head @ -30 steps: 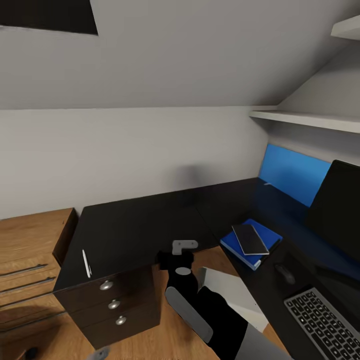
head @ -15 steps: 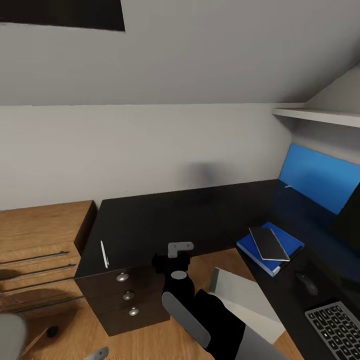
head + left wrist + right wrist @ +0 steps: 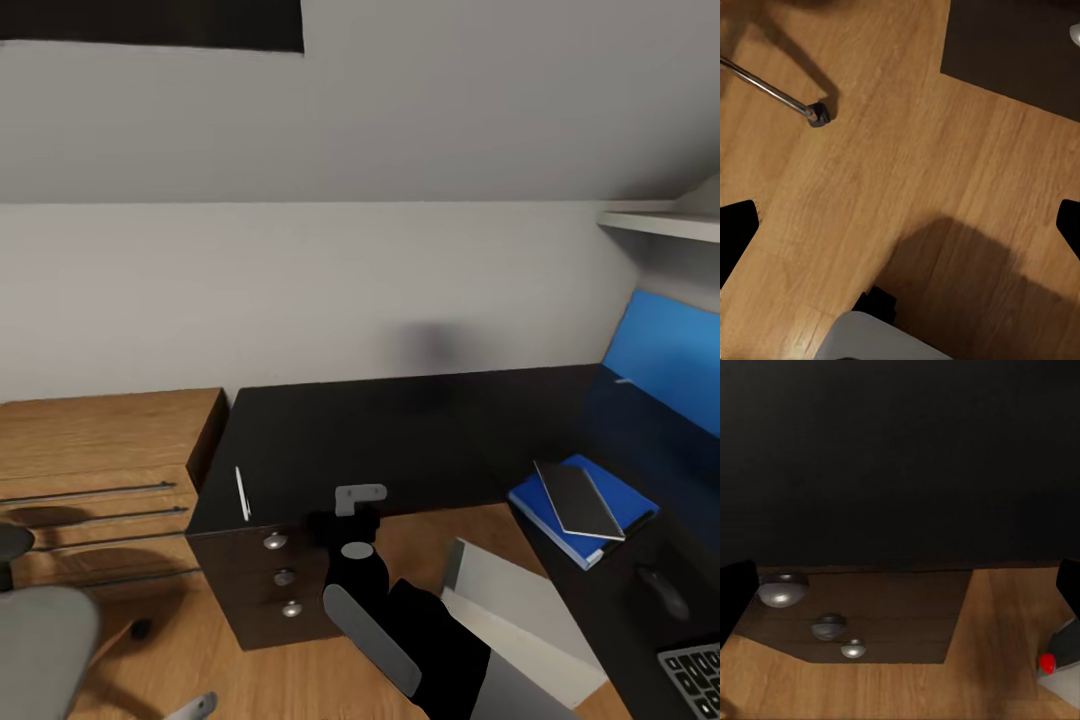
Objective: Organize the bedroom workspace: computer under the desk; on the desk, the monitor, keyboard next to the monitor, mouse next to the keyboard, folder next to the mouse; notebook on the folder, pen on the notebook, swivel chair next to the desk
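A white pen (image 3: 241, 493) lies on the black desk (image 3: 400, 440) near its left end, above the drawers. On the desk's right wing a dark notebook (image 3: 578, 499) rests on the blue folder (image 3: 545, 505). Beside them are the mouse (image 3: 662, 591) and a corner of the keyboard (image 3: 692, 672). The pale computer case (image 3: 520, 620) stands on the floor under the desk. The grey swivel chair (image 3: 40, 640) sits at the lower left. My right gripper (image 3: 900, 592) is open, facing the desk drawers (image 3: 829, 625). My left gripper (image 3: 900, 232) hangs open over the floor. The monitor is out of view.
A wooden dresser (image 3: 100, 440) stands left of the desk. A blue panel (image 3: 665, 360) leans at the desk's right, under a wall shelf (image 3: 660, 222). A chair leg with its caster (image 3: 817, 115) lies on the wooden floor (image 3: 915, 172).
The camera has swung left, so the whole scene slid right. The monitor has left the picture and the swivel chair has come in at the lower left. Both grippers stay open.
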You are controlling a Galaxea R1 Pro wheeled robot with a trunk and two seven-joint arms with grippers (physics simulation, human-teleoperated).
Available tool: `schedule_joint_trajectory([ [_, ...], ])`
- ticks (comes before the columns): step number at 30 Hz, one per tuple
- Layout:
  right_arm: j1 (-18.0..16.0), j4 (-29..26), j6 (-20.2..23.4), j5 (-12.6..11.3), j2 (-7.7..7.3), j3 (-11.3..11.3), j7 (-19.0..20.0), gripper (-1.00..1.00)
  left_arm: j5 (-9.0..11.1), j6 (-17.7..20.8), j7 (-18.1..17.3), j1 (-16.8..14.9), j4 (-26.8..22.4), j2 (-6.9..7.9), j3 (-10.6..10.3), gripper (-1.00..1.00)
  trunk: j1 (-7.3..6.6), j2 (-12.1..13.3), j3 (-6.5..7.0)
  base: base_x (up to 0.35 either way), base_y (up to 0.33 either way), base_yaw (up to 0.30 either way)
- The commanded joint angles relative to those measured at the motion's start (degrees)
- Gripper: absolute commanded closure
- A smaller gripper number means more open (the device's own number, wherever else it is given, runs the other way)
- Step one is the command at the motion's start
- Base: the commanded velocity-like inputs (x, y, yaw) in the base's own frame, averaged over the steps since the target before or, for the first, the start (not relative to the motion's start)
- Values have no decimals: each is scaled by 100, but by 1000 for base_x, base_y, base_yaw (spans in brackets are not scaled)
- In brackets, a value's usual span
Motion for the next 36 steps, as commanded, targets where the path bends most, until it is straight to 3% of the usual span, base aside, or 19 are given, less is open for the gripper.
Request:
schedule_joint_trajectory([
  [1,-8,-4,27,-28,0,13,-40,-100,37,27,16,3,-17,-3,9,-100,1,-4,-11,0,0,213],
  [29,-8,245,28,154,6,25,-20,-100,37,26,14,3,-9,-12,1,-100,1,-4,-175,15,2,213],
  [36,-8,249,25,239,6,217,-13,-100,37,26,13,3,-9,-12,1,-100,1,-4,-219,252,72,209],
])
